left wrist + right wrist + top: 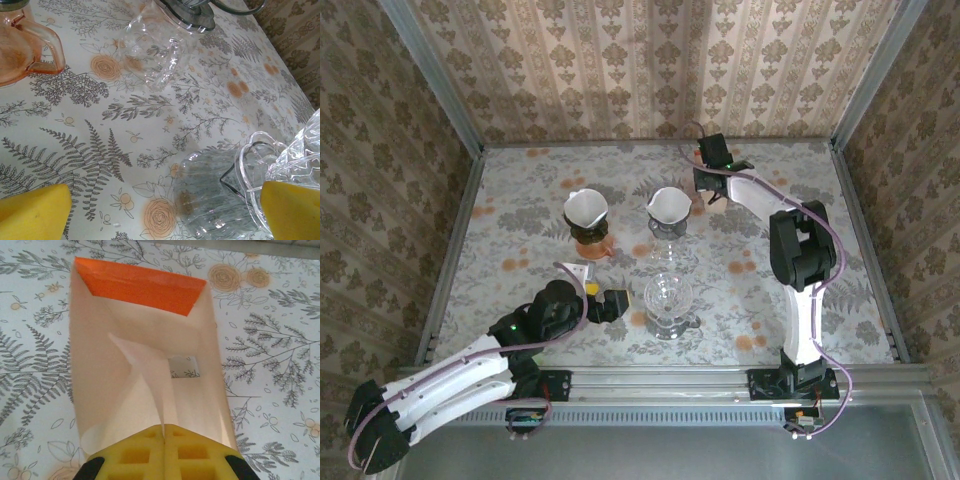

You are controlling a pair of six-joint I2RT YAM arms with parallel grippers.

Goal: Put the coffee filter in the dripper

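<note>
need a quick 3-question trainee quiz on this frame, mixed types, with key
1. True or false: the left gripper is shut.
2. The right gripper pinches: A) a paper filter B) a spoon C) nothing.
3. Which stands nearest the left gripper: the amber dripper or the clear glass dripper?
Key: 1 false, it is open; 2 A; 3 the clear glass dripper.
</note>
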